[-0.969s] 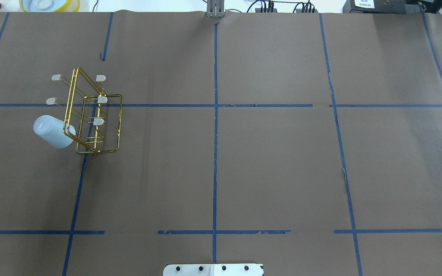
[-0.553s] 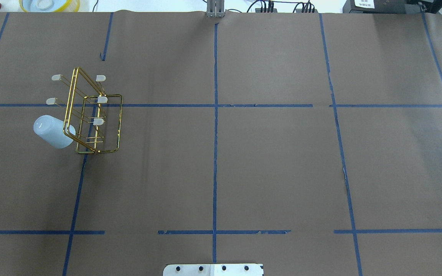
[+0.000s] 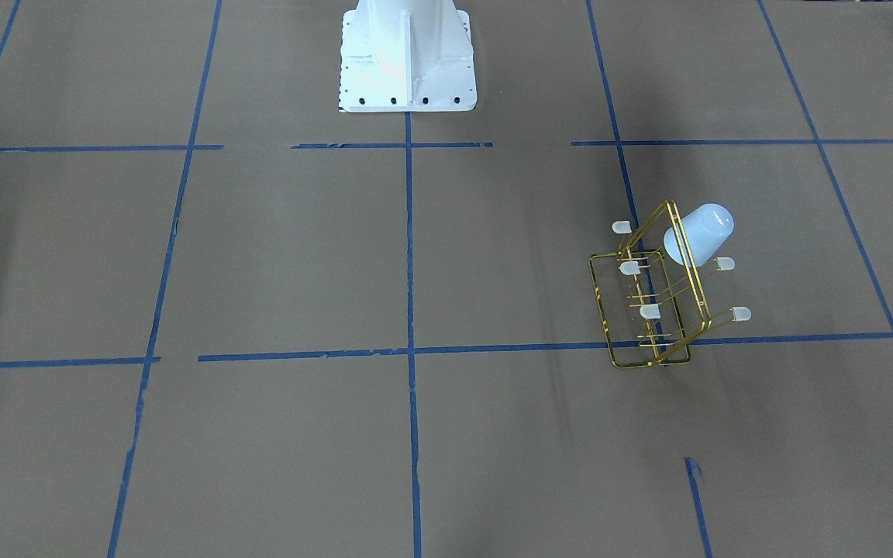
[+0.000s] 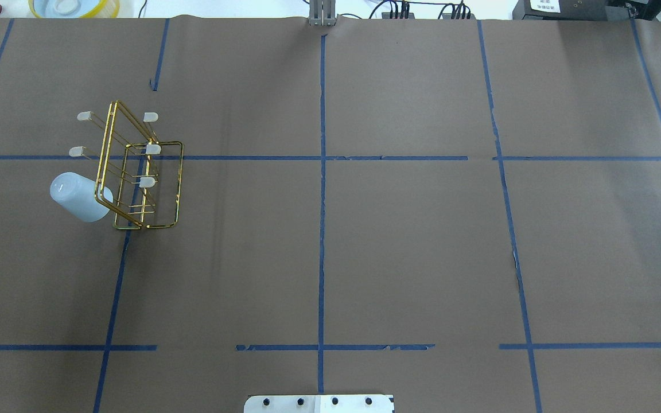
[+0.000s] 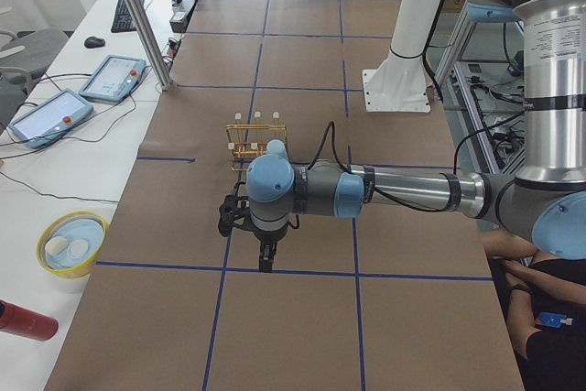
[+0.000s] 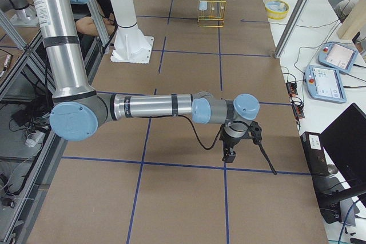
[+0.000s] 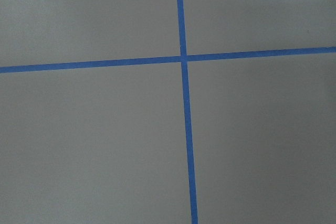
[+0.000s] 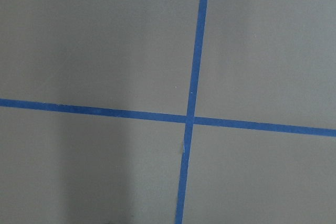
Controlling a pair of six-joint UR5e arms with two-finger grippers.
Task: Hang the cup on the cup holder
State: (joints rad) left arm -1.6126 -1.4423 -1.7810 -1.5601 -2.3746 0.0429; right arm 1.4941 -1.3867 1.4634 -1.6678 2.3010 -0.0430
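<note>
the cup (image 4: 80,198) hangs tilted on the cup holder (image 4: 135,169)'s eight-o'clock prong in the overhead view, where a bump to the light rack could shed it, and i cannot tell whether the left gripper (image 5: 265,258) or right gripper (image 6: 229,154) is apart or together.

This is a robotics lab. The table (image 4: 422,258) is covered in brown paper marked into a grid with blue tape (image 4: 321,229), a white robot base (image 3: 408,54) is bolted onto it, and a long grey-and-blue robot arm (image 6: 148,106) reaches out over it. Alongside stands a white bench (image 5: 55,162) with touchscreen control tablets (image 5: 112,77), and aluminium frame posts (image 5: 137,16) rise at the table's edge.
</note>
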